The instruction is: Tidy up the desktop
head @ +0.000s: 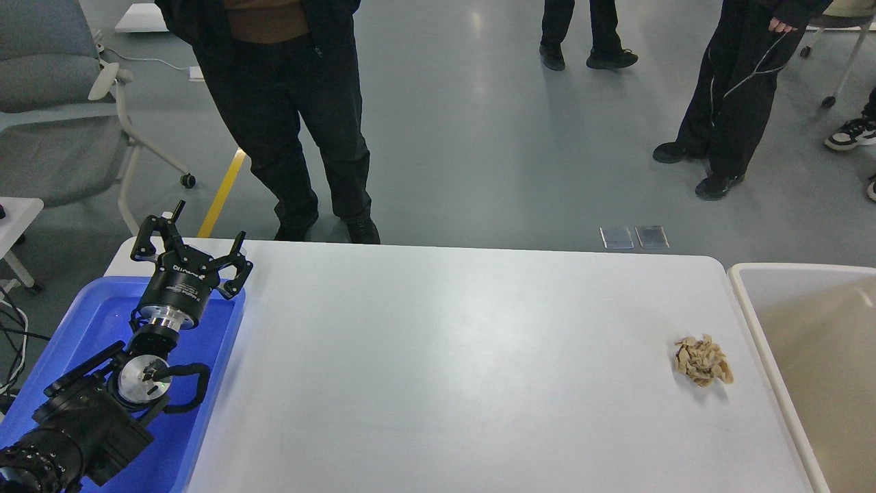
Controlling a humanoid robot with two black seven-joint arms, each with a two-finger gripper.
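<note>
The desktop is a wide white tabletop with rounded corners. A small heap of tan shell-like scraps lies on it near the right edge. My left gripper is open and empty, held over the far end of the blue tray at the desktop's left side. It is far from the scraps. My right arm and gripper are out of view.
A beige white-rimmed bin stands against the desktop's right edge. A person stands just behind the far left edge, and others stand further back. A grey chair is at the far left.
</note>
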